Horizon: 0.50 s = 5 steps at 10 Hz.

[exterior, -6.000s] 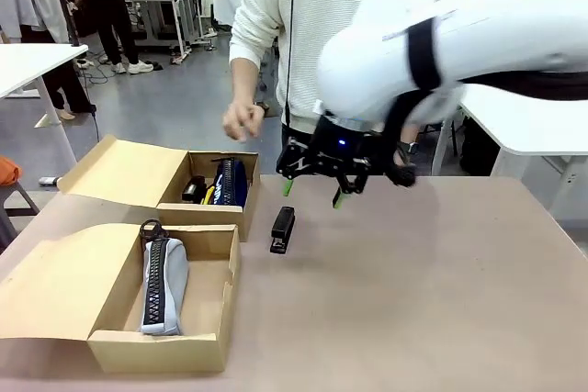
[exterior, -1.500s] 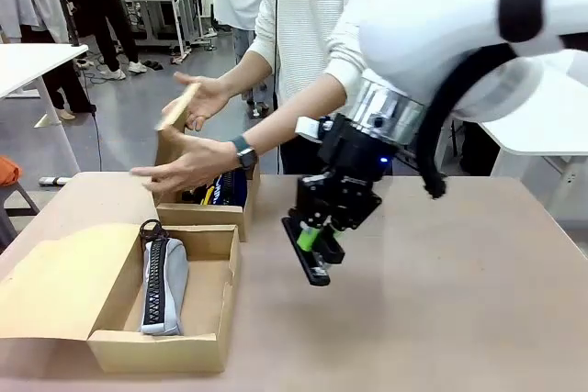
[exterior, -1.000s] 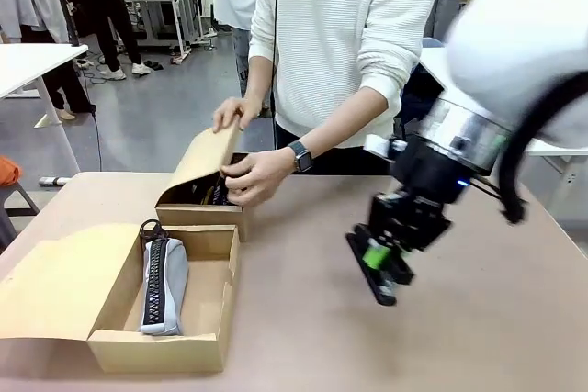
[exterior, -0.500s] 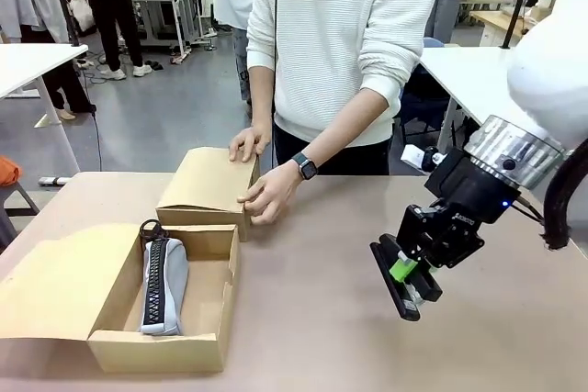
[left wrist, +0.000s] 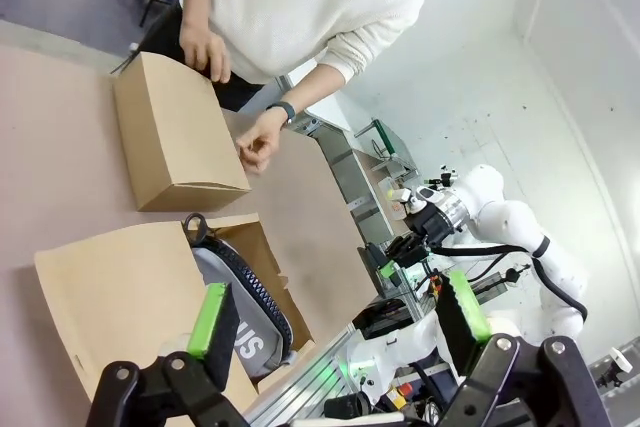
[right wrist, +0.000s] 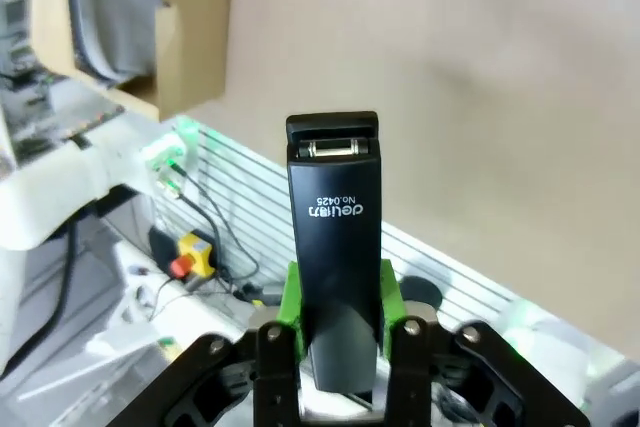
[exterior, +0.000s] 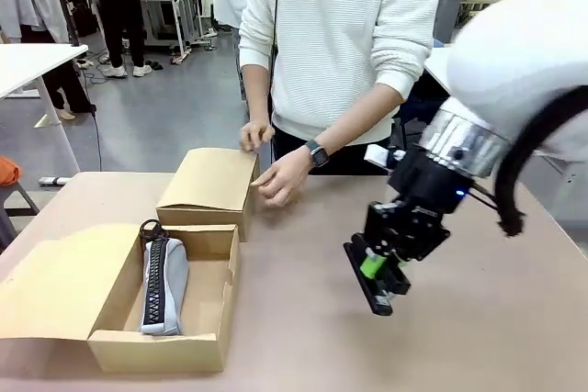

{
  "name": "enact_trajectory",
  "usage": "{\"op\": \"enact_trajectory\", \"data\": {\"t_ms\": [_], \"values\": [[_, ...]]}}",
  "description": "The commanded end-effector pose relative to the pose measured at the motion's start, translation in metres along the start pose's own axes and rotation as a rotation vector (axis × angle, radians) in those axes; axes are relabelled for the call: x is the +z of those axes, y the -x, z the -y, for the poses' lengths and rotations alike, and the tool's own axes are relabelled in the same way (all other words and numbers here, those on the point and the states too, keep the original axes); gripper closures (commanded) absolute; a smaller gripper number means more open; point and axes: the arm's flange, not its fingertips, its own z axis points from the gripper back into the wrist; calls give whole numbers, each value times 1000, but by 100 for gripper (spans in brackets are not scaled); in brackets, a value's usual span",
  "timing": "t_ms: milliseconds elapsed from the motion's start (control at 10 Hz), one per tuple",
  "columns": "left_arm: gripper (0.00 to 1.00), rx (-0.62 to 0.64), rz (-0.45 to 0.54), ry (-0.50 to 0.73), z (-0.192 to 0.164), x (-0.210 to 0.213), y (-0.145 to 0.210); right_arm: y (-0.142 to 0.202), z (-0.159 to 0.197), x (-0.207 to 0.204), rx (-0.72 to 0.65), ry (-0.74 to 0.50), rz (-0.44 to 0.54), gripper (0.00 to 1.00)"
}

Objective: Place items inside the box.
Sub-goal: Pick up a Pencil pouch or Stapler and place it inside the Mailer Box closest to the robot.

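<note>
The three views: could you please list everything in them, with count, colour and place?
Table: one, tan, under everything.
Closed box: one, brown cardboard, far left of the table.
Open box: one, brown cardboard, near left, lid flap lying leftward.
Pouch: one, grey with black zip, lying in the open box.
Stapler: one, black, held tilted over the table, right of centre.
Person's hands: two, one at the closed box's far edge, one by its right corner.
Watch: one, dark, on the nearer hand's wrist.
Right gripper: one, black with green pads, shut on the stapler.
Left gripper: one, black with green pads, open, holding nothing.
</note>
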Motion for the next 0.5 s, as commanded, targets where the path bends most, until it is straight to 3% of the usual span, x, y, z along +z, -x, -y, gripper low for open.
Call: {"op": "enact_trajectory", "data": {"t_ms": [0, 400], "values": [[0, -18, 16, 17, 2, 0, -1, -7, 6, 10, -44, -6, 1, 68], [0, -18, 16, 17, 2, 0, -1, -25, -47, -2, 17, 55, 28, 68]]}}
